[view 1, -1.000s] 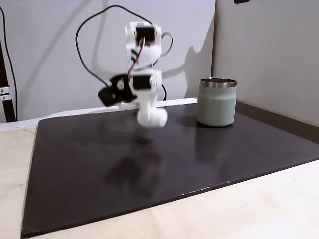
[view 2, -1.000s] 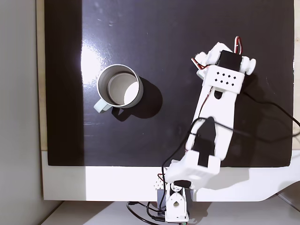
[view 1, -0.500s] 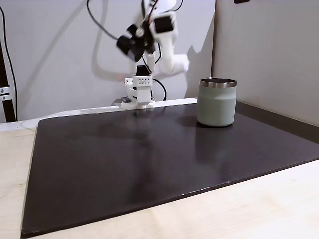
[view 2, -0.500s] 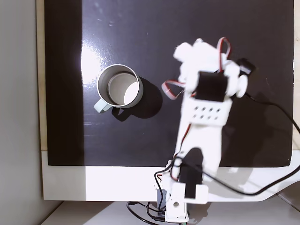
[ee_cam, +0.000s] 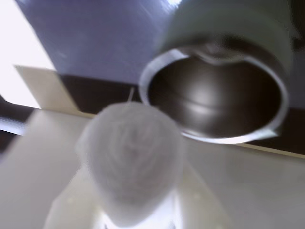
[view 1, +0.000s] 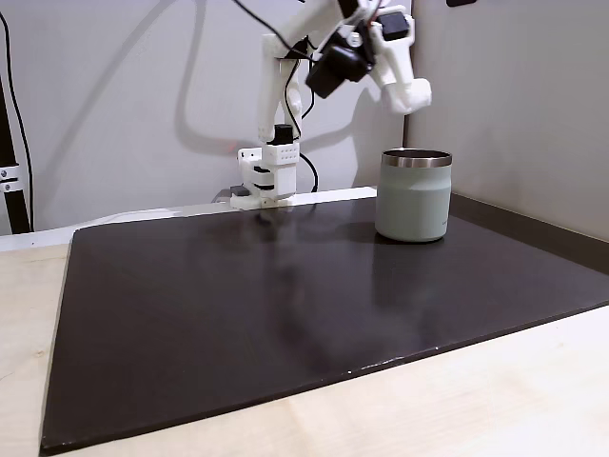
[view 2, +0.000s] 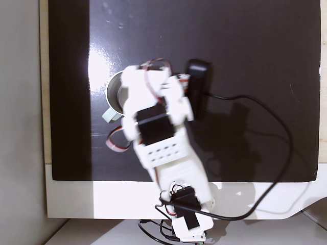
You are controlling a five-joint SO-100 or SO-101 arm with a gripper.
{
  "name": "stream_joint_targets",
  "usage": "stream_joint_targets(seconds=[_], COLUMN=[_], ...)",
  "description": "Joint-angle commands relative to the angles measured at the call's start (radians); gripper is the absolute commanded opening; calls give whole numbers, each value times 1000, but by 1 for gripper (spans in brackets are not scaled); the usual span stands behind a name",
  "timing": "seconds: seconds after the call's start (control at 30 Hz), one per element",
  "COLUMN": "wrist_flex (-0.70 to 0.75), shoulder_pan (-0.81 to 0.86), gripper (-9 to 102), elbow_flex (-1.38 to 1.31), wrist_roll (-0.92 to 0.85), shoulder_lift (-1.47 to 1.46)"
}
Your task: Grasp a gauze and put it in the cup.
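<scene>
In the wrist view the gauze, a fuzzy white roll, sits close up between the white fingers of my gripper, which is shut on it. Just beyond it is the cup, sage green with a shiny steel rim, its dark opening facing the camera. In a fixed view from the side, my gripper hangs in the air just above the cup, slightly toward its left rim. In a fixed view from above, the arm covers most of the cup.
The cup stands on a black mat laid on a pale wooden table. The arm's base is at the mat's far edge, with black cables trailing from it. A grey wall panel rises right behind the cup.
The arm has lifted from low over the mat and swung across to the cup, carrying the gauze. The cup has not moved.
</scene>
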Motion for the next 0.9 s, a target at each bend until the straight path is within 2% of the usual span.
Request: stream_joint_targets(seconds=[0.0,0.2,0.63,0.7,0.77,0.87], wrist_flex=[6,25,-20,-15,2,12], shoulder_pan=[-66,-126,-107,-109,-114,-124], gripper=[0,0,2,14,35,46], elbow_flex=[-15,43,95,100,100,92], wrist_roll=[-17,-48,-34,-34,-34,-35], shoulder_lift=[28,-5,-43,-43,-44,-46])
